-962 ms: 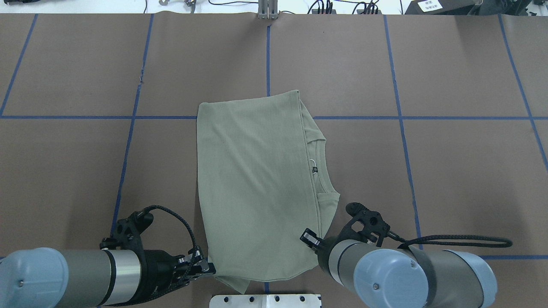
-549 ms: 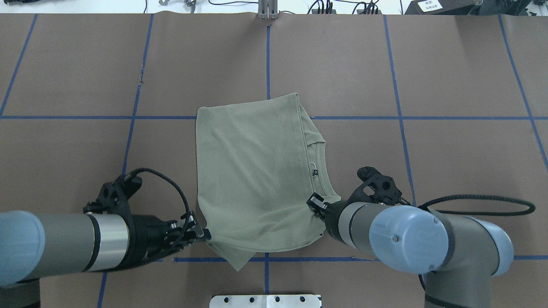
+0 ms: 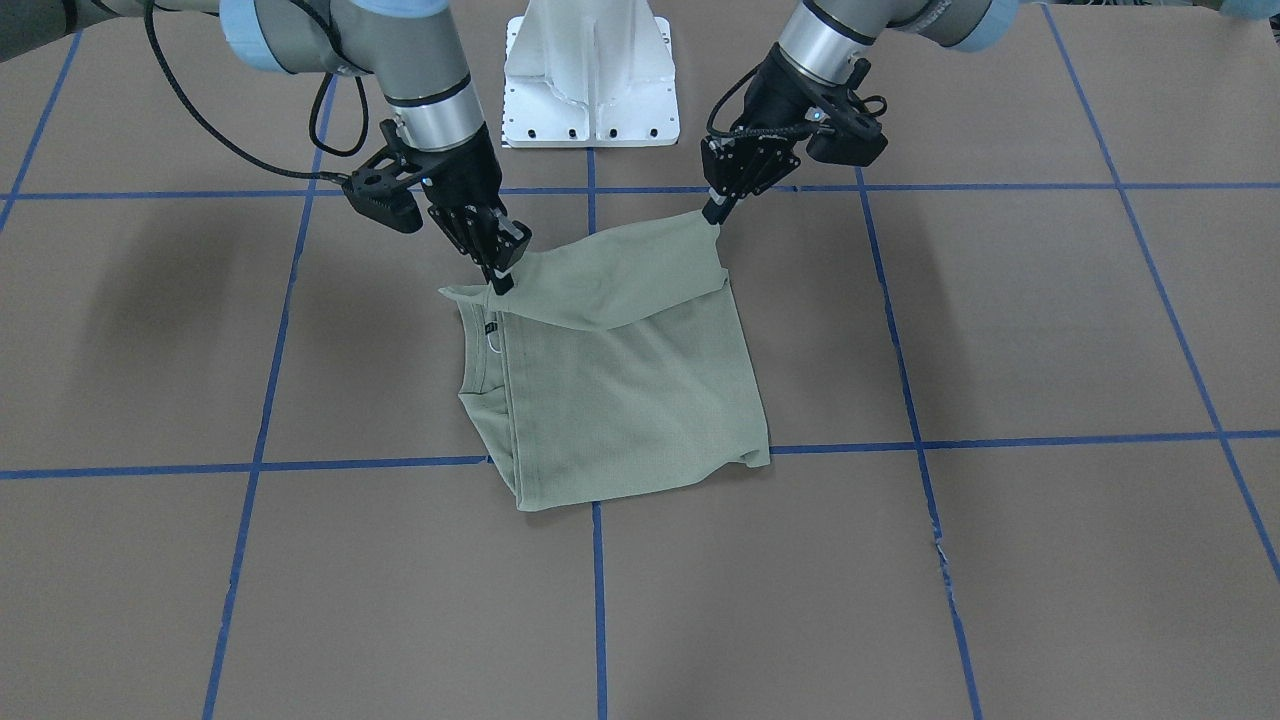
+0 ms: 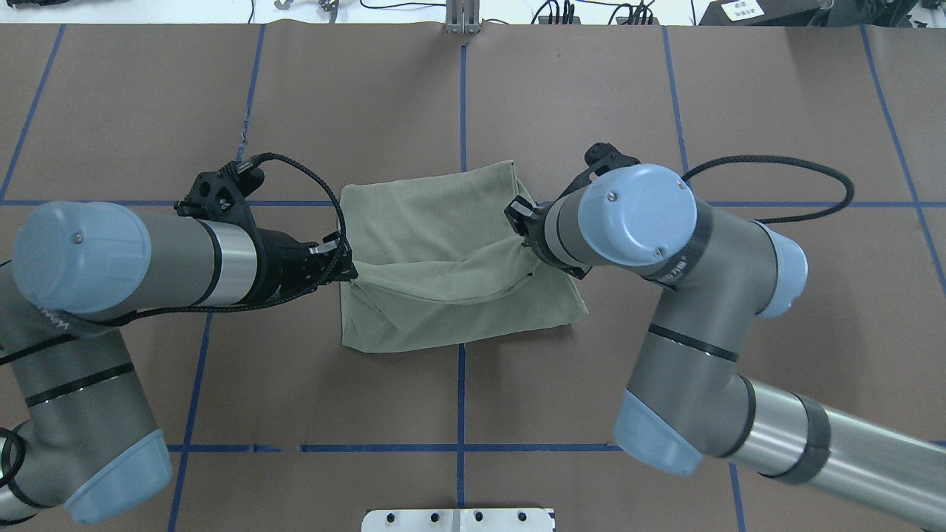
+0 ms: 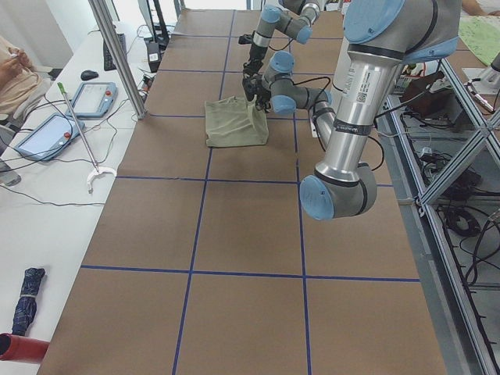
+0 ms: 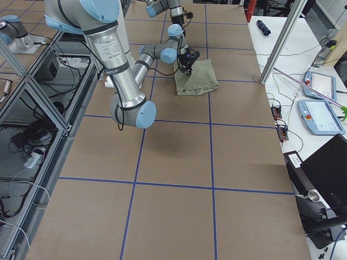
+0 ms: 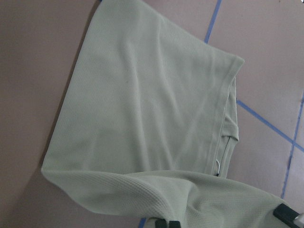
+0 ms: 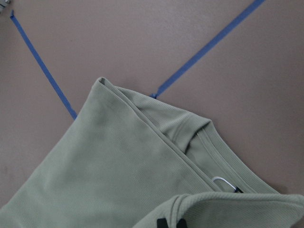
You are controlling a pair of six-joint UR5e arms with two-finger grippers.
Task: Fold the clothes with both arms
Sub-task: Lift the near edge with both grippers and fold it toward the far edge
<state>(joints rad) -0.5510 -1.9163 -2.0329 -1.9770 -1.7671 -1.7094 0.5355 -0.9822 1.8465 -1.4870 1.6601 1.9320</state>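
Observation:
The sage-green shirt [image 3: 630, 400] lies folded on the brown table, collar and white string tag [image 3: 492, 343] on the robot's right side. Its near edge [image 4: 443, 284] is lifted and sags between the two grippers. My left gripper [image 4: 349, 272] is shut on the shirt's near left corner, also in the front view [image 3: 712, 212]. My right gripper [image 3: 500, 280] is shut on the near right corner by the collar; in the overhead view the arm partly hides it [image 4: 526, 238]. The left wrist view shows the shirt [image 7: 142, 118] below, as does the right wrist view [image 8: 118, 180].
The white pedestal base [image 3: 590, 70] stands at the table's robot side. Blue tape lines [image 4: 462, 96] grid the brown table. Side benches hold tablets [image 5: 47, 134] and a metal post [image 5: 117, 55]. A laptop [image 6: 325, 168] sits by the right end.
Both grippers moved away from the robot's base with the shirt's near edge, lifting it up and over the rest of the shirt. The shirt's visible footprint has shortened.

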